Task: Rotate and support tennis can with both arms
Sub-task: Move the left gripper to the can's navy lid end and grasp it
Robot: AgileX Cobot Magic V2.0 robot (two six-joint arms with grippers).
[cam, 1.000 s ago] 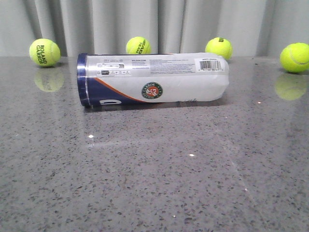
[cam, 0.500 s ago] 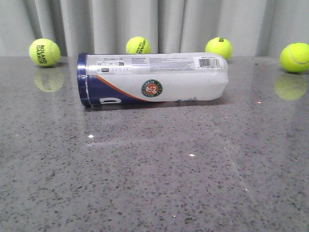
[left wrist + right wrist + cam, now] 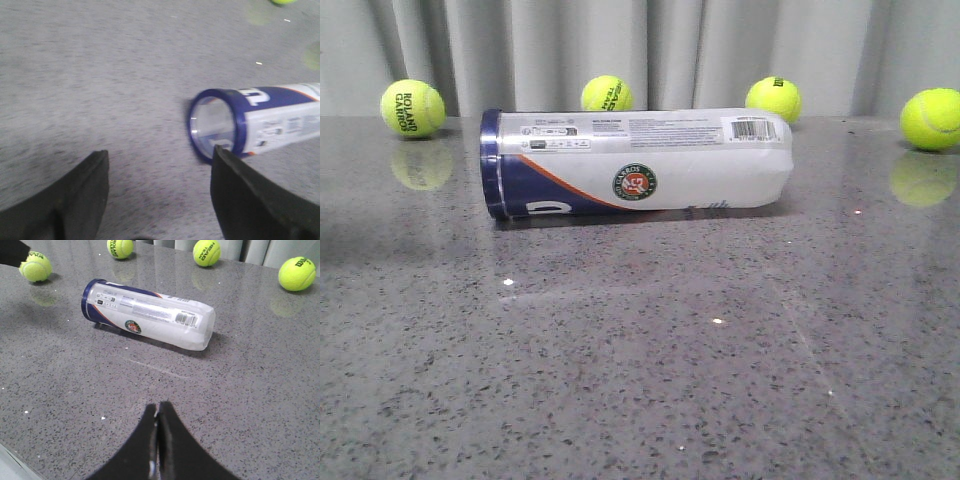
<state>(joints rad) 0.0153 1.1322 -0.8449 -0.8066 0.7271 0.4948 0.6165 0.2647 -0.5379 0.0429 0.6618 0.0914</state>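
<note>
The tennis can [image 3: 640,165] lies on its side on the grey table, with its dark blue rim at the left and its barcode on top near the right end. No gripper shows in the front view. In the left wrist view my left gripper [image 3: 160,150] is open and empty above the table. The can's open blue-rimmed end [image 3: 215,125] sits just beyond one finger [image 3: 250,195], apart from it. In the right wrist view my right gripper [image 3: 157,406] is shut and empty, well short of the can [image 3: 150,315].
Several yellow tennis balls stand along the back by the curtain: far left [image 3: 412,108], middle [image 3: 606,94], right [image 3: 772,99], far right [image 3: 930,119]. A black arm part [image 3: 12,250] shows by the far-left ball [image 3: 35,266].
The can has rolled slightly about its long axis, so more of the navy patch shows. A faint shadow has come over the table at the left.
</note>
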